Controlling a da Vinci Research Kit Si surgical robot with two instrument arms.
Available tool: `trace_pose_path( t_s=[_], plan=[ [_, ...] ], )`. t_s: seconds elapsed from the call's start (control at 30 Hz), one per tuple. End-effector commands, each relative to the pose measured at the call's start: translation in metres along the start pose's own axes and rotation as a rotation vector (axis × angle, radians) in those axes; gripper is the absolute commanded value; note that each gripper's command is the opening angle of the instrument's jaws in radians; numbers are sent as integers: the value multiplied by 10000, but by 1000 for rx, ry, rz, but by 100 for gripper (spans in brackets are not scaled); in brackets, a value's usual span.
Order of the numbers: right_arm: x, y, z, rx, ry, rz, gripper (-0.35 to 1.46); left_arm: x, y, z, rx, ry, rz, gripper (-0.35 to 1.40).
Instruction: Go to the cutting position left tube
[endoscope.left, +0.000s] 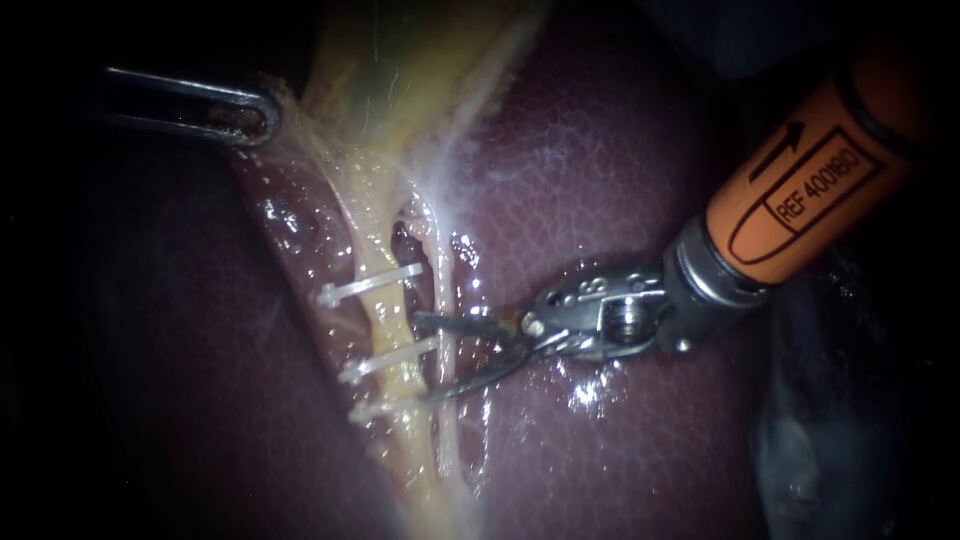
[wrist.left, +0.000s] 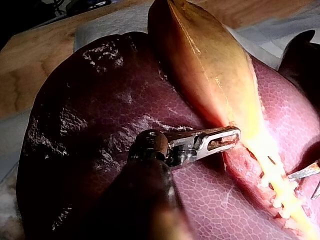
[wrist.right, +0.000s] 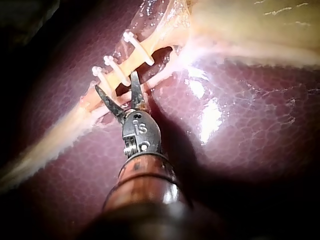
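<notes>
Two tubes run down from the gallbladder (endoscope.left: 400, 60) over the liver (endoscope.left: 620, 150). The yellow left tube (endoscope.left: 380, 240) carries three white clips (endoscope.left: 368, 285). The paler right tube (endoscope.left: 443, 275) lies close beside it. My right instrument (endoscope.left: 420, 358), on an orange shaft, holds its two blades open. The right tube passes behind them, and their tips reach the left tube's edge on either side of the middle clip (endoscope.left: 388, 361). The right wrist view shows the same open blades (wrist.right: 116, 82) just short of the clips (wrist.right: 114, 67). My left instrument (endoscope.left: 245, 115) is shut on gallbladder tissue beside the neck (wrist.left: 222, 141).
Wet, glistening liver surface surrounds the tubes. A thin white membrane (endoscope.left: 470, 130) stretches from the gallbladder toward the right tube. In the left wrist view a wooden bench (wrist.left: 30, 55) and a pale cloth (wrist.left: 110, 22) lie beyond the liver.
</notes>
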Motion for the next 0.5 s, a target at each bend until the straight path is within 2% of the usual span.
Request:
trace_pose_path(
  t_s=[0.03, 0.5],
  plan=[
    [-2, 2, 1, -2, 0, 6, 120, 0, 0, 0, 0, 0, 0, -35],
    [-38, 44, 25, 18, -7, 72, 125, 0, 0, 0, 0, 0, 0, -35]
  ],
)
